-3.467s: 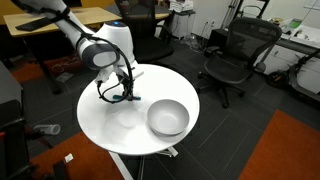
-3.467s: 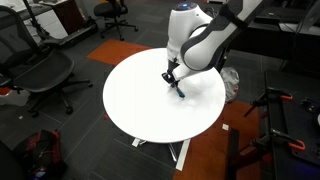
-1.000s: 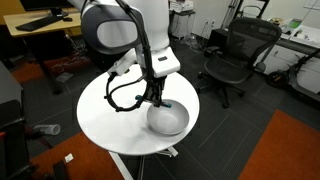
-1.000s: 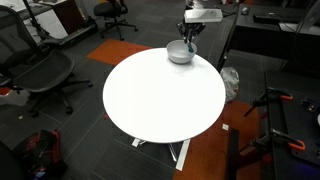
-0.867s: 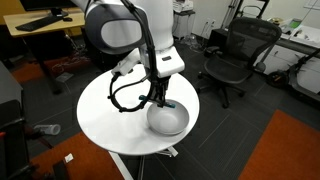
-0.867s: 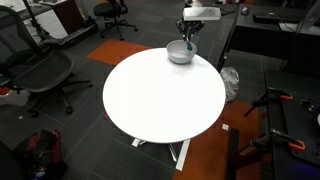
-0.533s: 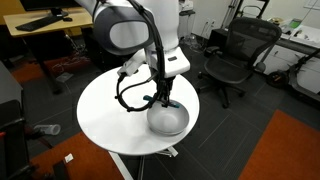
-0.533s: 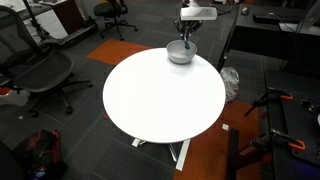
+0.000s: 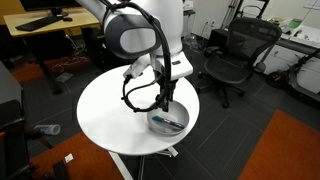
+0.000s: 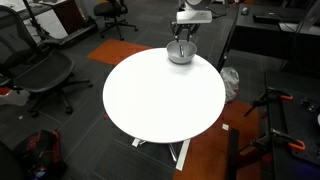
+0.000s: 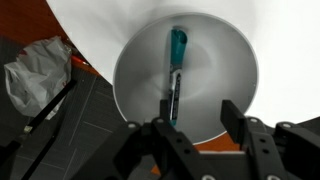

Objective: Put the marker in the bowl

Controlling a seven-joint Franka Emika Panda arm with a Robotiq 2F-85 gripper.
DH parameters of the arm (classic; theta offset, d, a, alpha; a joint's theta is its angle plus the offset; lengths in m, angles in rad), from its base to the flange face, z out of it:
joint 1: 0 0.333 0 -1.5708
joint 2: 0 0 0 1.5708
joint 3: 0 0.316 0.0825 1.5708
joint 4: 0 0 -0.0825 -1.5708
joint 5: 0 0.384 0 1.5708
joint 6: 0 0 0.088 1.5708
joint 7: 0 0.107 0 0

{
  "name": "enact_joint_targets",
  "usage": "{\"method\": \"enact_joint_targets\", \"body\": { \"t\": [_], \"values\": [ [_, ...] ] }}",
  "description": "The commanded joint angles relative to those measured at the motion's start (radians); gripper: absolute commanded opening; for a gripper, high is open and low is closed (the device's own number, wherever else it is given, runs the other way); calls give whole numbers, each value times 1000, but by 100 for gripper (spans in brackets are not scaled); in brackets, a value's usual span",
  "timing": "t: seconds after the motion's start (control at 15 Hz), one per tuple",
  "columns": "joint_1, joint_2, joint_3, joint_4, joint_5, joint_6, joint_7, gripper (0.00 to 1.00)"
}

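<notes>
The marker (image 11: 177, 62), dark with a teal end, lies inside the silvery bowl (image 11: 230, 60) in the wrist view. It also shows in an exterior view as a teal streak (image 9: 171, 124) in the bowl (image 9: 181, 113). My gripper (image 11: 198, 112) is open and empty, hanging just above the bowl's near rim. In both exterior views the gripper (image 9: 163, 103) (image 10: 182, 42) is over the bowl (image 10: 180, 56), which stands near the edge of the round white table (image 9: 110, 110).
Office chairs (image 9: 233, 55) (image 10: 40, 72) stand around the table (image 10: 150, 95). A crumpled bag (image 11: 38, 78) lies on the dark floor beside the table edge. An orange carpet patch (image 9: 290, 150) lies beyond.
The gripper has opened and the marker has dropped from it into the bowl. The arm has risen and moved well across to over the bowl.
</notes>
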Motion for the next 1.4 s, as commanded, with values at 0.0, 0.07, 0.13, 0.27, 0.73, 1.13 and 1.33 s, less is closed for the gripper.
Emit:
{"method": "enact_joint_targets", "body": {
  "t": [0.0,0.07,0.13,0.27,0.73,1.13,1.33],
  "values": [
    [0,7,-2,36,13,-44,18,89],
    [1,-4,-3,27,12,-41,15,95],
    [3,-15,-6,17,9,-39,15,100],
    [5,-41,-9,-4,4,-33,9,100],
    [-9,-207,-3,-122,-3,-47,-62,100],
    [-13,-424,2,-271,-27,-118,-223,100],
    [-20,-513,8,-321,-41,-155,-269,100]
  ]
}}
